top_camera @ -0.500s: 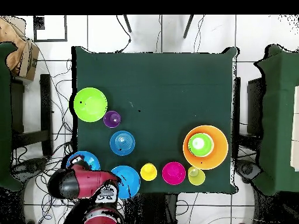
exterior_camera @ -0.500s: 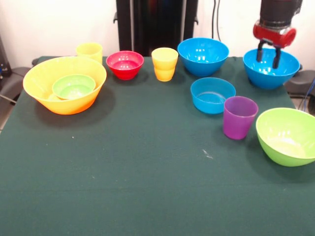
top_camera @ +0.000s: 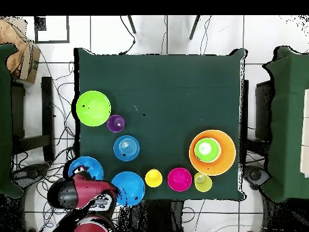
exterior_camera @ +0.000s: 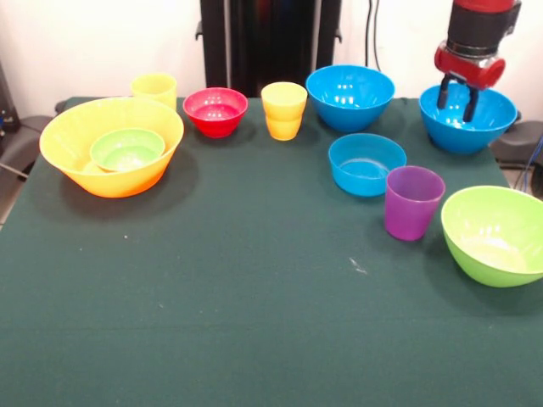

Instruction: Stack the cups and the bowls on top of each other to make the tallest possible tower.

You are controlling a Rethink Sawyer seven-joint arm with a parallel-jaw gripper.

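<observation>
The tower is the huge orange-yellow bowl (exterior_camera: 85, 153) (top_camera: 226, 158) with a small green bowl (exterior_camera: 127, 149) (top_camera: 206, 149) nested in it, at the left in the front view. A yellow cup (exterior_camera: 153, 88), a small red bowl (exterior_camera: 215, 111), a second yellow cup (exterior_camera: 283, 110) and a large blue bowl (exterior_camera: 349, 97) line the far edge. A shallow blue bowl (exterior_camera: 366, 164), a purple cup (exterior_camera: 412, 202) and a lime green bowl (exterior_camera: 496, 234) sit at the right. My gripper (exterior_camera: 455, 95) hangs open and empty over the far-right blue bowl (exterior_camera: 475, 127).
The table (exterior_camera: 237, 288) has a dark green cloth. The black pedestal (exterior_camera: 270, 42) stands behind the far edge. In the overhead view my arm (top_camera: 84, 192) covers part of the corner blue bowl (top_camera: 86, 165).
My gripper has come down a little and shifted slightly above the far-right blue bowl. No bowl or cup has moved.
</observation>
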